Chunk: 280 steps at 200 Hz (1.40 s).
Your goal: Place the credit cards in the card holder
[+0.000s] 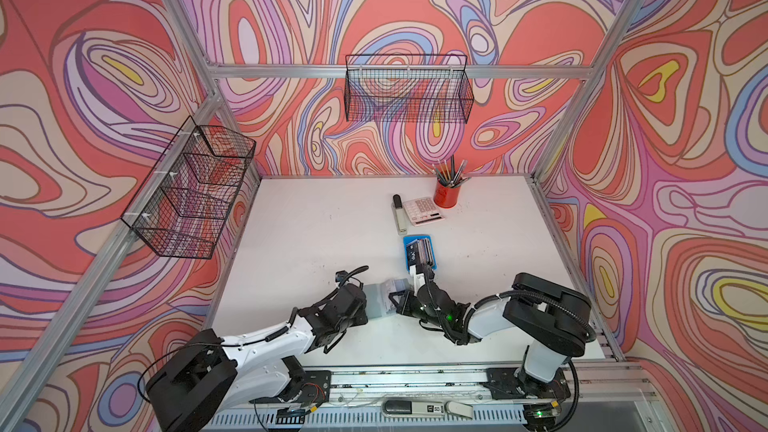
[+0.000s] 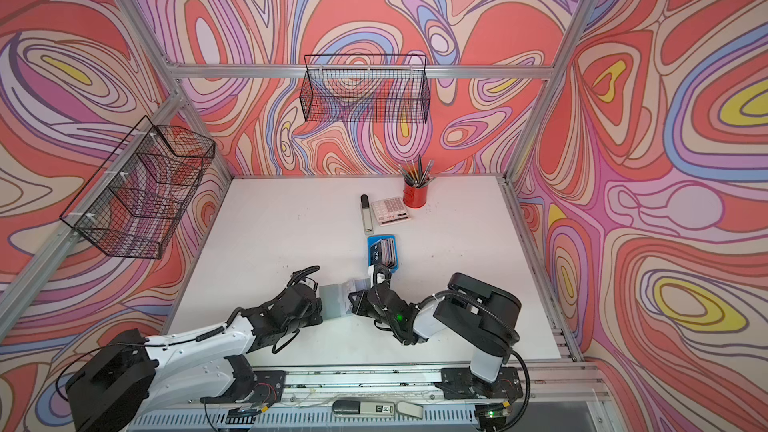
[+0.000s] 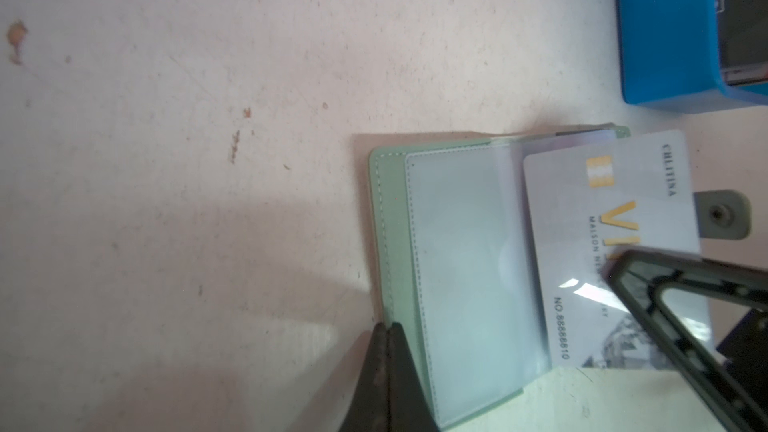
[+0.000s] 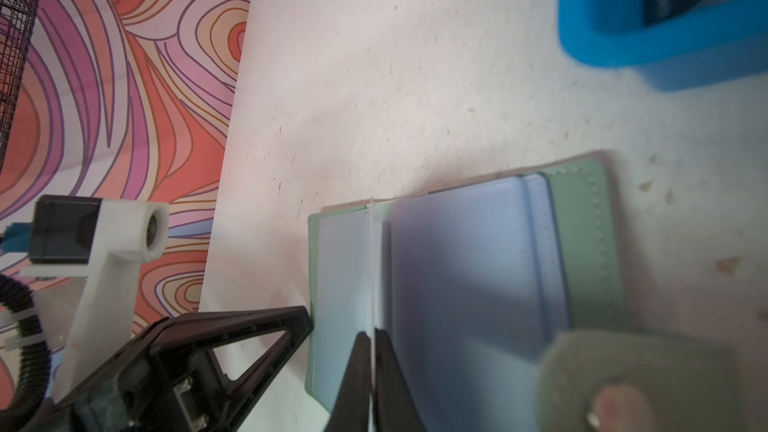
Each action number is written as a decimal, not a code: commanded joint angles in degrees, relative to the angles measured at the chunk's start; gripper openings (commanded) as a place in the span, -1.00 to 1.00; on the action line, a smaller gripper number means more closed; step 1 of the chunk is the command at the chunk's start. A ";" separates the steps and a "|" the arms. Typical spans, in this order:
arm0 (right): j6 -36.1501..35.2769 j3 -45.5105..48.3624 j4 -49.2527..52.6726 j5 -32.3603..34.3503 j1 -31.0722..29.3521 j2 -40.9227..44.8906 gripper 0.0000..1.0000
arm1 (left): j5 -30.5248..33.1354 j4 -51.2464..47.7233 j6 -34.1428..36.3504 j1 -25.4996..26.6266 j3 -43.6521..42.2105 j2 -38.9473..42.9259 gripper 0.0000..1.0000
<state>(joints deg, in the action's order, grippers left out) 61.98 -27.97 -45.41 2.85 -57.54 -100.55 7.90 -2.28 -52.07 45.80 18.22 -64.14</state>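
Because both arms crowd over it, the card holder [image 1: 379,300] shows in both top views only as a grey-green patch at the front middle of the bench [image 1: 316,234], between the two claws. What each claw grips cannot be read from there. The other credit cards [image 1: 420,251] stand packed in the blue tray [image 1: 434,260] just behind it, their faces mostly hidden apart from a dark one with white lettering.

The holder lies open and flat, a sage-green cover with pale stitching, clear sleeves spread across it and a snap tab [image 3: 725,214] sticking out at one side.

The left wrist view shows the left claw [image 3: 386,328] pressed together on the cover's outer edge. It also shows a white card [image 3: 602,201] with a gold chip and gold "VI" lettering, one end covered by the right arm's black finger. Whether this card sits inside a sleeve or only over one is hard to tell.

The right wrist view gives that card edge-on only, a thin white line pinched in the right claw [image 4: 372,332]. Its print is unseen there, and the tab near the lens is a blur.
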 commanded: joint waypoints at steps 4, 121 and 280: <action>-0.40 -0.22 0.40 -0.06 -0.29 0.03 -1.00 | 0.16 -2.11 0.31 -0.13 -0.90 0.54 -0.96; 2.29 -1.74 -4.94 -2.46 -1.66 -6.60 -1.00 | -0.07 -1.45 0.41 -0.10 -1.08 -0.20 -0.97; 8.57 -0.30 -15.37 -2.94 -1.78 -13.12 -1.00 | -0.26 -1.39 0.48 -0.14 -1.24 -0.01 -0.98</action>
<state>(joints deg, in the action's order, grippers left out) 69.19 -27.94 -61.54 -0.49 -58.96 -111.70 7.70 -2.74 -52.07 45.76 17.98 -64.16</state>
